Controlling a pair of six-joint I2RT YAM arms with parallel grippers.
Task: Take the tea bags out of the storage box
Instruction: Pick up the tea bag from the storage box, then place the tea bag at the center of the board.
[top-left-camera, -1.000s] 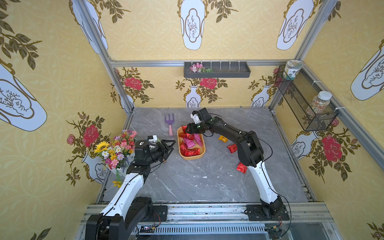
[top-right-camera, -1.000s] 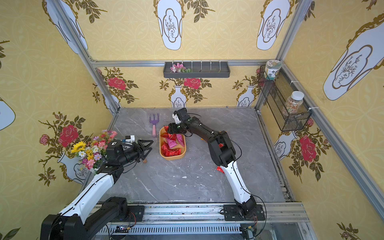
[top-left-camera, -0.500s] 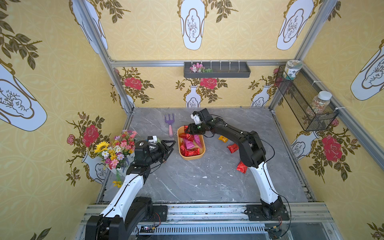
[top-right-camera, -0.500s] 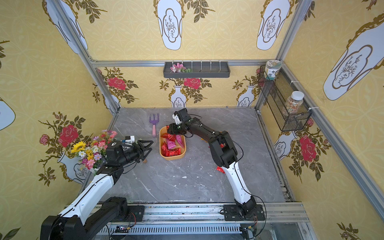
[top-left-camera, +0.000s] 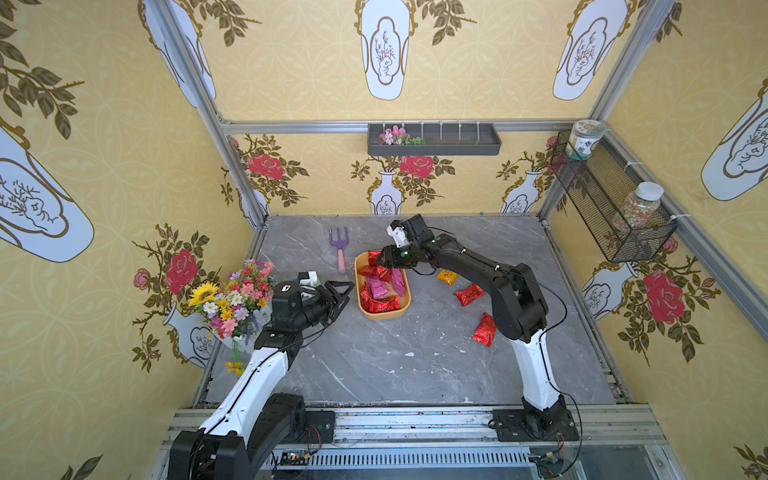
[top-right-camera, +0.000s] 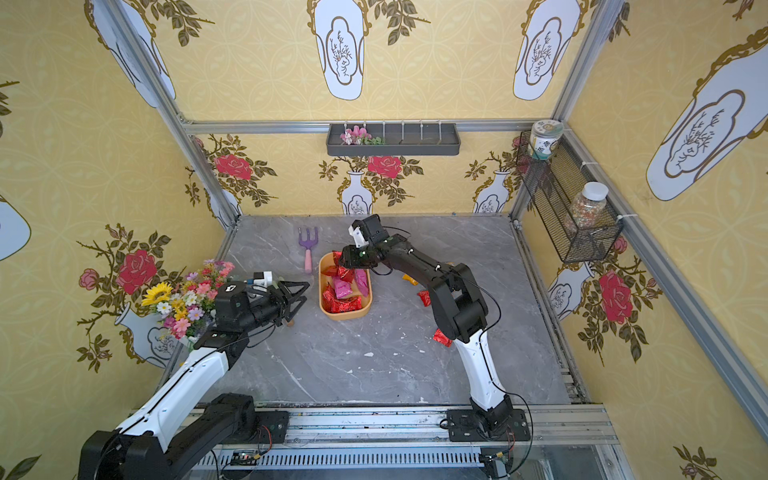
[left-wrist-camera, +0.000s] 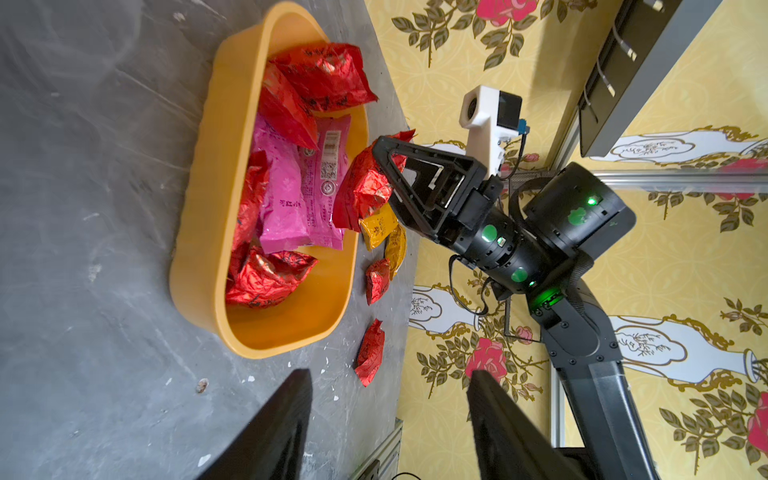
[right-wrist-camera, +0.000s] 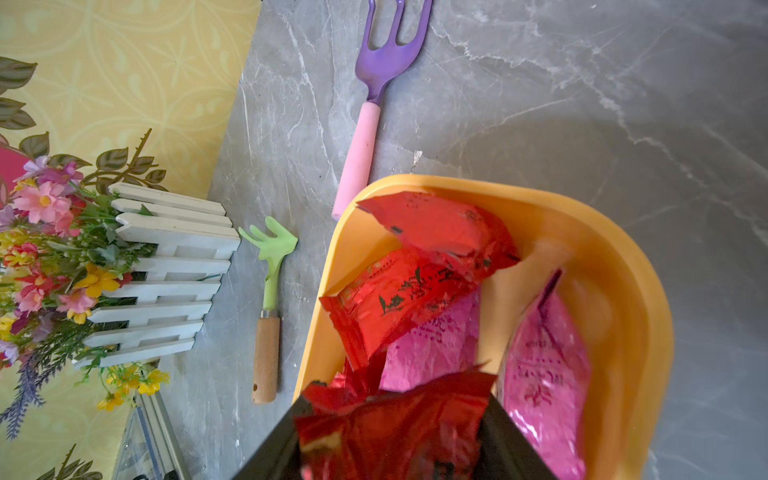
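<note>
Grey marble tabletop (top-left-camera: 415, 365), yellow floral walls (top-left-camera: 291, 75) — right gripper (top-left-camera: 379, 261) grasping red tea bag (left-wrist-camera: 365, 187), left gripper (top-left-camera: 344, 296) released.

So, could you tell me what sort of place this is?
Probably a staged robot test booth, not a real room: wallpaper panels on an aluminium frame, arms mounted on a front rail, artificial flowers.

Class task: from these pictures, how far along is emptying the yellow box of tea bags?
Done: a few sachets lie on the table. In hand: the right claw grips a red sachet over the box. Left: several red and pink sachets inside.
</note>
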